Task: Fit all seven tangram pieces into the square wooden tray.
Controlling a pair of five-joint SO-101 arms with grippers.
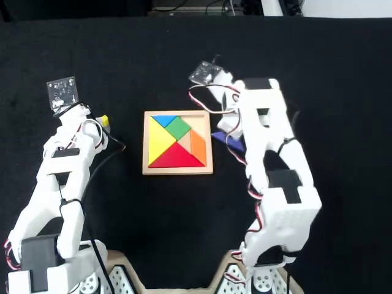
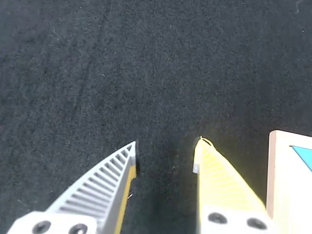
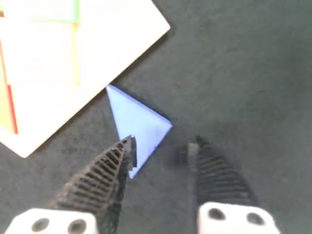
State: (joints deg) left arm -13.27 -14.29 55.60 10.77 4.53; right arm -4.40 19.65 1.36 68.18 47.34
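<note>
Tangram work is nearly done, by my reckoning: the tray [image 1: 146,142] sits mid-table with coloured pieces [image 1: 168,144] bedded in it, and one blue triangle [image 3: 139,124] lies outside on the cloth [image 1: 318,73], just beside the rim on my right-hand side.

That triangle is what the next move turns on. My right pincer [image 3: 161,148] hangs low over it, spread wide and holding nothing. The triangle is not centred in the gap. It lies off toward the tray side, so one fingertip overlaps its long edge while the other finger stands on bare cloth. Its long edge faces the tray side and its square corner points into the gap. I judge I must shift toward the tray before closing, or the pinch will only catch a corner.

My left pincer [image 2: 165,146] is also spread and empty, over bare cloth on the tray's far side, with the rim just beside one finger. The right arm is plainly the nearer one.

I can read no writing on tray or pieces.
</note>
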